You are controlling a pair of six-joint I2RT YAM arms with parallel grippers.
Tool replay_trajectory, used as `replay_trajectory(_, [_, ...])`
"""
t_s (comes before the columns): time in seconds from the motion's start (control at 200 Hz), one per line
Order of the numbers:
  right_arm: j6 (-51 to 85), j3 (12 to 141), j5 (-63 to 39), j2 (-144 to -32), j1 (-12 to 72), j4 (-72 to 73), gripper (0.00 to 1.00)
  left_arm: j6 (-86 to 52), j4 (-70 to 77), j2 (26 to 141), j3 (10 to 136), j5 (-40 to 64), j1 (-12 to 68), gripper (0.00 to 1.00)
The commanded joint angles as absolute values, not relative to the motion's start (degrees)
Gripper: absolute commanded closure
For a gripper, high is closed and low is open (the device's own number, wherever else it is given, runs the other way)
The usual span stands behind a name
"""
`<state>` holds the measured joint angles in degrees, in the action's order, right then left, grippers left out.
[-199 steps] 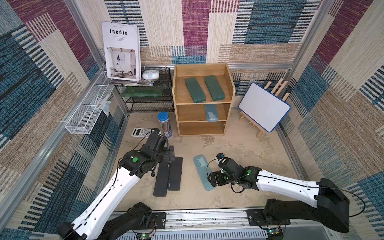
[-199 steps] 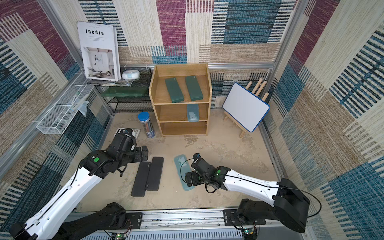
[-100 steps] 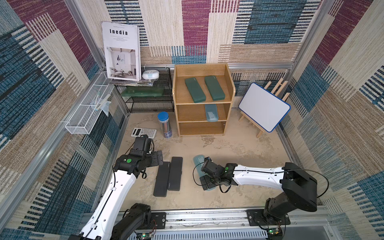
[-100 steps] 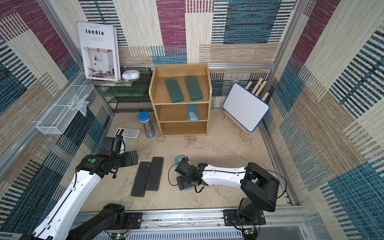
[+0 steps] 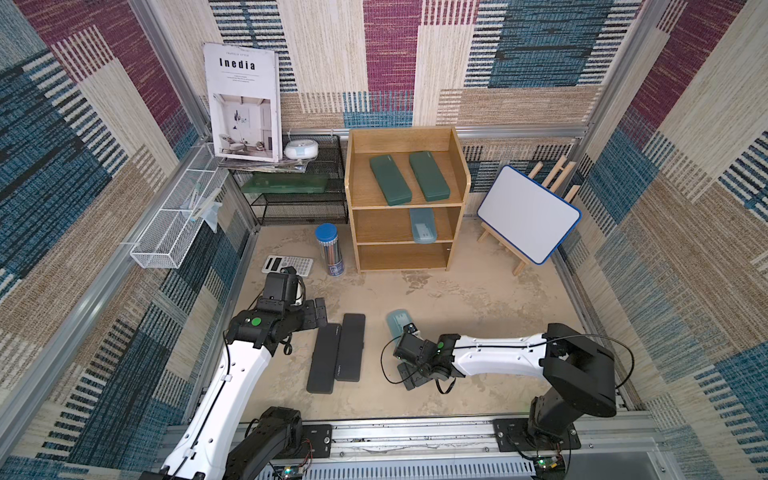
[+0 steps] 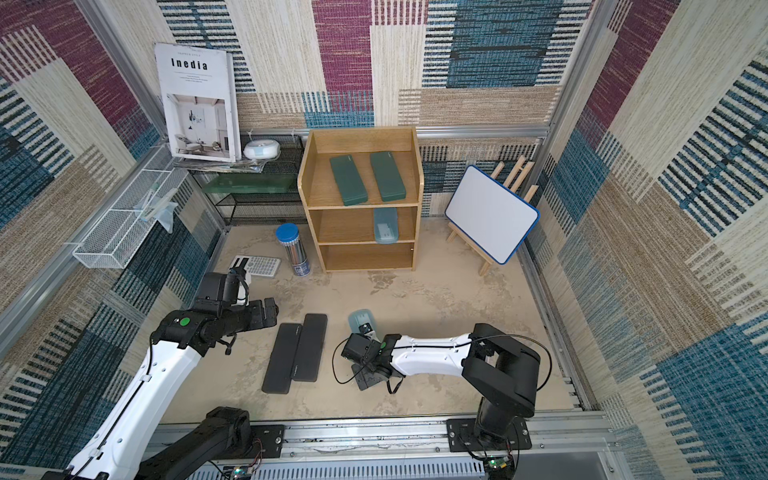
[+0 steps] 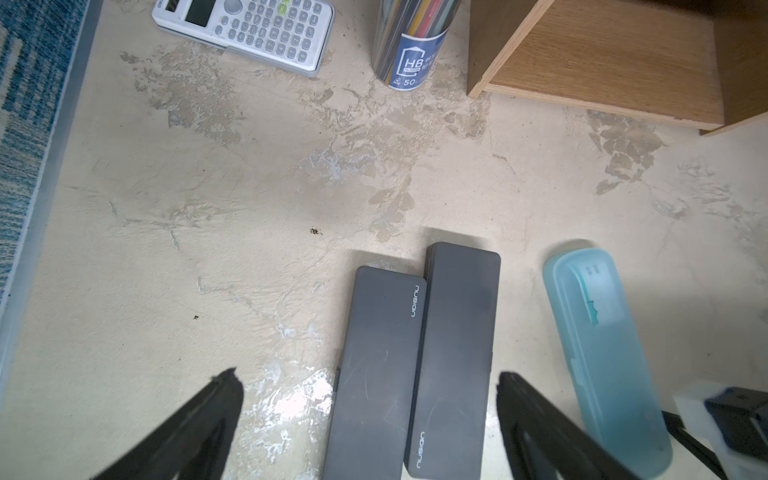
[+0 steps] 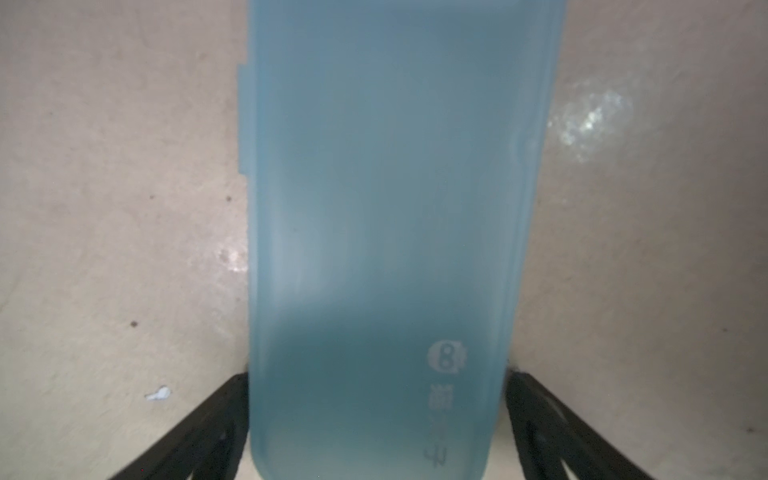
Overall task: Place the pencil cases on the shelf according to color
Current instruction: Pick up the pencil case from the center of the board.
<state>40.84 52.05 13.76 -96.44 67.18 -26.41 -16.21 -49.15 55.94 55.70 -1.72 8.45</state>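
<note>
Seen from above, the shelf stands at 12 o'clock on the floor. Two green pencil cases lie side by side on its top tier. One blue pencil case lies on the middle tier, toward its 3 o'clock side. The second blue pencil case lies flat on the floor at 6 o'clock. The right gripper sits low over its 6 o'clock end, jaws spread wide with a finger along each long edge; whether they press it cannot be told. Two black pencil cases lie touching at 7 o'clock. The left gripper hovers over them, jaws apart, holding nothing.
</note>
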Motion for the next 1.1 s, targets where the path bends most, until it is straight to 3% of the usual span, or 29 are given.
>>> replay_trajectory(0.0, [42.7, 51.7, 12.5, -98.1, 67.9, -27.3, 0.05, -15.7, -48.4, 55.9, 55.7, -1.7, 8.3, 0.01])
replay_trajectory(0.431, [46.3, 50.4, 20.2, -87.9, 69.5, -30.2, 0.26, -15.6, -48.3, 56.4, 55.6, -1.2, 8.3, 0.01])
replay_trajectory(0.776, [45.0, 60.2, 31.5, -86.5, 68.9, -35.2, 0.25, -15.7, -48.2, 57.4, 55.6, 0.5, 8.3, 0.01])
replay_trajectory(1.097, [33.4, 79.1, 29.7, -94.7, 59.8, -33.0, 0.24, -15.6, -47.8, 58.5, 55.5, 4.0, 8.4, 0.01])
